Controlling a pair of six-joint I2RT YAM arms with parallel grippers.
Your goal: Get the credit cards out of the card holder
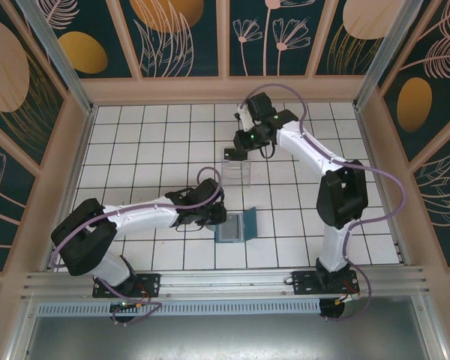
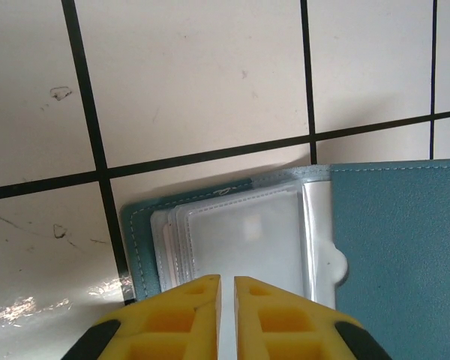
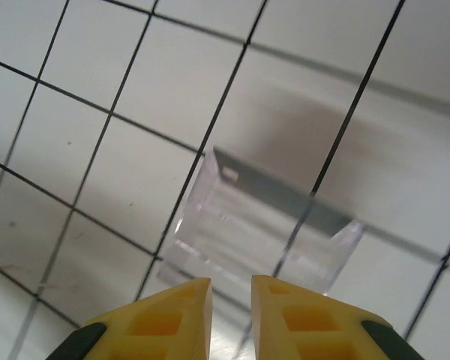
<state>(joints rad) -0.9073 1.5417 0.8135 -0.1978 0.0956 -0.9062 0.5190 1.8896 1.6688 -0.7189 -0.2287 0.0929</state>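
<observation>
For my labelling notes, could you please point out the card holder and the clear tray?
card holder [image 2: 397, 240], left wrist view, on its teal cover.
clear tray [image 3: 247, 225], right wrist view, on its transparent floor.

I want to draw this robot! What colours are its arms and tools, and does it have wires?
The left arm and right arm are white tubes with chunky black joints. A purple cable loops along each. Little green lights glow near the right wrist. The left tool and right tool have bright yellow fingers.
</observation>
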